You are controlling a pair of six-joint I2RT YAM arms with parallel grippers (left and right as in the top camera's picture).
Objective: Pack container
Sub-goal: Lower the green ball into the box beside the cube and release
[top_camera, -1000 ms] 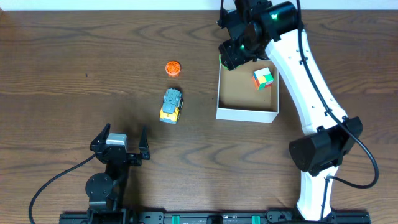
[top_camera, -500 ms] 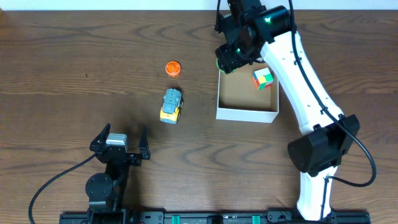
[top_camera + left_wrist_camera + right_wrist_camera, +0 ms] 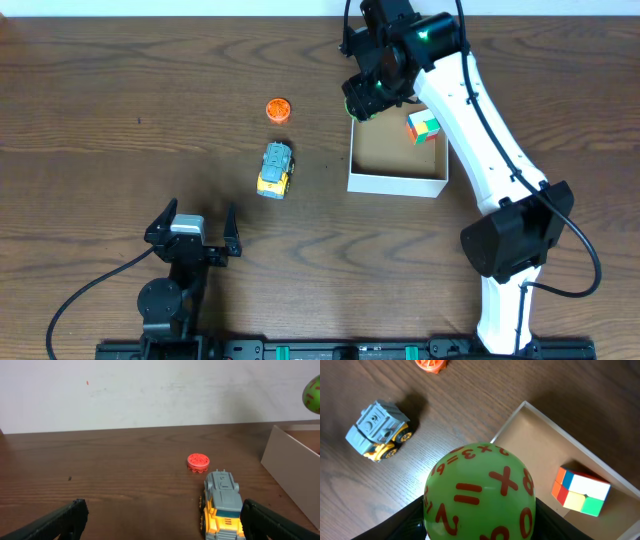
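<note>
Nearest, the left gripper is seen with its fingers spread apart and nothing between them. Further away, a blue-yellow toy truck and an orange disc are found. To their right the container is placed, with a coloured cube inside. Over its far left corner a green ball is clamped by the right gripper.

The container is sitting flat and open-topped off to the right of the toy truck, not touching it. It's showing thin white walls and a brown cardboard floor, and it's holding a multicolored cube in the corner farthest from the truck.
</note>
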